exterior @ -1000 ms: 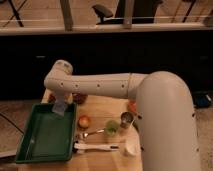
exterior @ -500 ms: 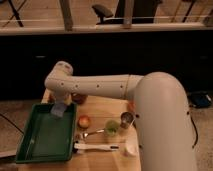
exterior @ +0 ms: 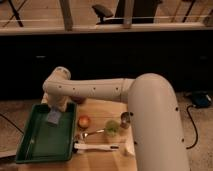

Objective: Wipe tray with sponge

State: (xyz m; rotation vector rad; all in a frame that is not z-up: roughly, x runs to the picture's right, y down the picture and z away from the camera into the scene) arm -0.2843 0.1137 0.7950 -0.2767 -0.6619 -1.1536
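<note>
**Wiping is beginning or about to begin at the tray's far end**

The tool (exterior: 55, 112) is carrying the sponge (exterior: 53, 118). The sponge is over the green tray (exterior: 40, 144), near its far rim; I cannot tell whether it is touching the tray. I judge most of the tray is awaiting wiping.

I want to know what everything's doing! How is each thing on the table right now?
gripper: above the tray's far end, right at the sponge.
sponge: held by the gripper, over the tray; touching the tray or not, cannot tell.
tray: flat on the table.
red-orange fruit: resting beside the tray, not touching it.
green thing: sitting by the cup.
metal cup: standing upright.
spoon: lying flat.
white utensil: lying flat.
</note>
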